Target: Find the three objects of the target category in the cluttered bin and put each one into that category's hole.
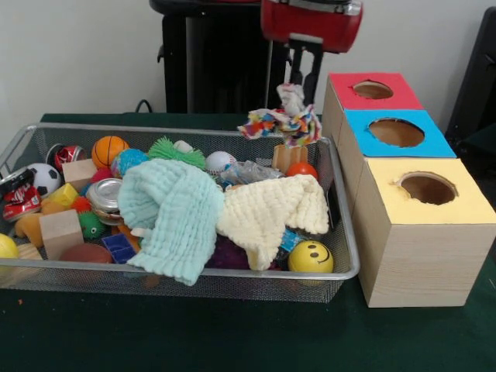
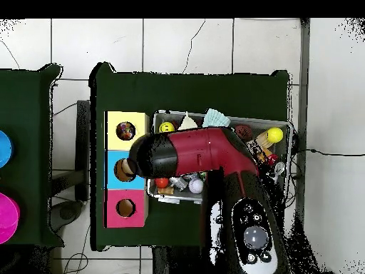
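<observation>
Soft printed fabric was what I had on the line: one dotted piece [image 1: 285, 118] hung in the upper middle of the front view, dangling under the gripper [image 1: 298, 77] above the far right corner of the wire-mesh bin [image 1: 341, 273]. The jaws looked clamped on its top fold, though the contact itself was hard to make out, so I took that as likely rather than certain. It drooped in loose tails, which told me it was light, limp and shapeless; a pinch at a bunched fold seemed the sensible hold, since a single thin edge could slip free.

I judged it would swing on any quick move and could snag the rim of the yellow-topped hole [image 1: 428, 188], which sat at the right of the frame, nearest the camera of the three boxes on the tabletop. In the overhead view the arm [image 2: 207, 157] covered the bin's middle, and something multicoloured already sat in the yellow hole. I spotted no other dotted pieces under the mint cloth [image 1: 174, 213] or cream cloth [image 1: 267, 213].
</observation>
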Robot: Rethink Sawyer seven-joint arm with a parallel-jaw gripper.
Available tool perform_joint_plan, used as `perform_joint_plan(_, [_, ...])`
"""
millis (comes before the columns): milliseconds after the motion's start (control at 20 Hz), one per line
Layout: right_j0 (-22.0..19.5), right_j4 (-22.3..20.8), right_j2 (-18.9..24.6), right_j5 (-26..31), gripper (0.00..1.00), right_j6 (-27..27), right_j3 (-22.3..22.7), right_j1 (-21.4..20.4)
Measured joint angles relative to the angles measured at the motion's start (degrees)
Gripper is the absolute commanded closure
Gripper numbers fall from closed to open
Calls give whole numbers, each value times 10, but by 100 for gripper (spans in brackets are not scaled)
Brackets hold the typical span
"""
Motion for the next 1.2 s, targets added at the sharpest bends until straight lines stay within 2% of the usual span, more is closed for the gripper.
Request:
perform_joint_plan(650, [94,40,-5,1,100,0,-43,30])
perform_joint_plan(1200, [159,63,-29,-13,100,6,-70,87])
